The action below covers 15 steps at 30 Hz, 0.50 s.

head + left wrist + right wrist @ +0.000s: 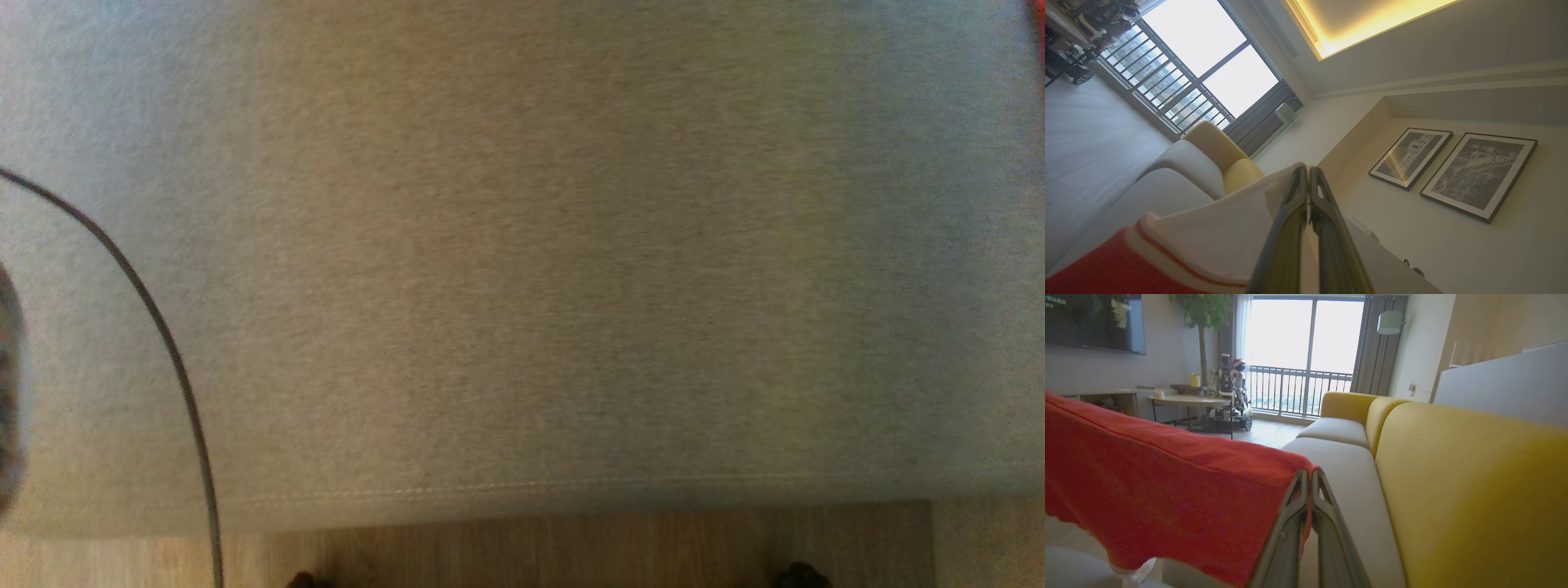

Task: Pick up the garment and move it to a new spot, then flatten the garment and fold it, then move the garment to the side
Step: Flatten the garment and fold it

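Observation:
The garment (1167, 486) is red cloth with a white part and a red band (1220, 237). In the right wrist view it hangs as a wide red sheet to the left of my right gripper (1309, 471), whose fingers are shut on its upper corner. My left gripper (1308, 168) points up toward the ceiling and is shut on a white edge of the garment, which drapes down to its left. A sliver of red garment (1037, 24) shows at the head view's top right corner.
The head view looks down on the grey sofa seat (522, 245), with wooden floor (571, 547) along its near edge and a dark cable (163, 327) curving at left. Yellow backrests (1474, 490) line the sofa. A round table (1188, 401) and another robot (1233, 388) stand near the window.

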Tool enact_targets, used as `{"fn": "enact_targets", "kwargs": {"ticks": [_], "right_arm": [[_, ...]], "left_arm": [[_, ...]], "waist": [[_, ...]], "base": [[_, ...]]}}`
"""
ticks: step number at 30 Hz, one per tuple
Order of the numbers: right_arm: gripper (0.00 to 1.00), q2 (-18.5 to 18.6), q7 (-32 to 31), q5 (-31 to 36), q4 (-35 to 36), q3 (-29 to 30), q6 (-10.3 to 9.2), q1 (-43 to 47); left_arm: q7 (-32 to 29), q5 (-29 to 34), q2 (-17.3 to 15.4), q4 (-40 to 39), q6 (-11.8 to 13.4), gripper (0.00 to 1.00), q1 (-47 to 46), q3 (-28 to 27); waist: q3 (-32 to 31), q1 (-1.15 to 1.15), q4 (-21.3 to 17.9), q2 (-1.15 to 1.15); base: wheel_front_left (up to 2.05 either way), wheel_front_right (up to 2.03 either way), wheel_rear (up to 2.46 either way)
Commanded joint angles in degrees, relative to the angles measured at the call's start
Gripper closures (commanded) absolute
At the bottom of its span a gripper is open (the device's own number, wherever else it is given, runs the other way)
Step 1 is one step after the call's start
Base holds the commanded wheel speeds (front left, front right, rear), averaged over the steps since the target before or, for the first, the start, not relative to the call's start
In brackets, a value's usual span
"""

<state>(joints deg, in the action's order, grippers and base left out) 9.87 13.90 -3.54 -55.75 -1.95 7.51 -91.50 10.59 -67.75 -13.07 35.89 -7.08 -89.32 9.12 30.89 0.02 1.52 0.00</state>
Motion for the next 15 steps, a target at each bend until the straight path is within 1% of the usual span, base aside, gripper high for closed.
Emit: {"fn": "enact_targets", "kwargs": {"ticks": [1,4,7,12,15], "right_arm": [[1.00,-0.5,0.5,0.7,0.0,-1.4,-0.02,0.8],[1.00,0.6,0.7,0.7,-4.2,-3.7,-0.02,4.1],[1.00,1.4,0.7,-0.3,-8.2,-5.5,-0.02,8.1],[1.00,1.3,-0.5,-3.7,-13.7,-7.9,-0.02,16.6],[1.00,1.4,-1.7,-6.5,-15.0,-9.8,-0.02,22.4]], "left_arm": [[-0.6,-2.2,-3.9,-3.9,-0.4,1.00,4.1,0.5],[-2.0,-4.4,-5.9,-6.4,-0.4,1.00,14.4,3.7],[-3.2,-6.5,-7.2,-8.1,-0.4,1.00,25.1,7.0],[-3.8,-9.0,-9.0,-10.8,-0.4,1.00,41.6,11.6],[-3.5,-10.2,-10.2,-12.2,-0.4,1.00,50.0,13.3]], "waist": [[2.4,-0.02,2.9,0.00],[2.0,-0.02,4.1,0.00],[0.4,-0.02,4.6,0.00],[-4.3,-0.02,4.5,0.00],[-7.9,-0.02,4.2,0.00]], "base": [[0.00,0.00,0.00],[0.00,0.00,0.00],[0.00,0.00,0.00],[0.00,0.00,0.00],[0.00,0.00,0.00]]}}
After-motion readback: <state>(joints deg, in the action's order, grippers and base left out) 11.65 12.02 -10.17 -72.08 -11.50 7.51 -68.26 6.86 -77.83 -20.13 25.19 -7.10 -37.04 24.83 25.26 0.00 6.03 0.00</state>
